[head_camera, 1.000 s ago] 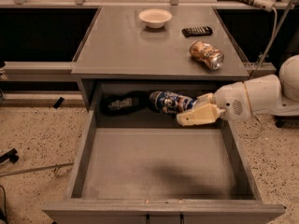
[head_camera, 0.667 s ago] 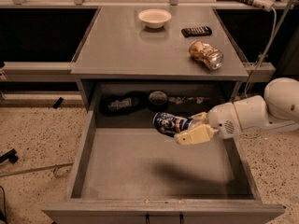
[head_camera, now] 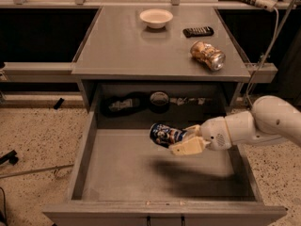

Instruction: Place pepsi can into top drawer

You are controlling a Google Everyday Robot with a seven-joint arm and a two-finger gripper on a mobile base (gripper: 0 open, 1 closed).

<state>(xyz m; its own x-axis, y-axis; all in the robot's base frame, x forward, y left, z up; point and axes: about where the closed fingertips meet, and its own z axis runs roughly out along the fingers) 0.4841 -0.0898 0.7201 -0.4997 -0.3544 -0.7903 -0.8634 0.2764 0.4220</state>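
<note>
The pepsi can (head_camera: 165, 134) hangs on its side over the open top drawer (head_camera: 123, 169), towards the right of the middle, one end pointing left. A dark shadow on the grey floor beneath suggests that it is clear of the bottom and not yet set down. The gripper (head_camera: 180, 140) reaches in from the right on its white arm (head_camera: 263, 125), and its tan fingers (head_camera: 189, 147) are clamped across the right half of the can's body.

As a thin metal drink can it is likely light and stiff enough to carry, though too hard a squeeze would dent the wall. Whether it is full or empty cannot be told. Its smooth round side is probably slippery and will roll if released lying down. The best hold is across the middle of the body rather than the rims.

Blue with white and red markings shows on the can, but no lettering can be read. The dented gold can (head_camera: 207, 55) on the cabinet top (head_camera: 136, 53) also shows no legible writing
</note>
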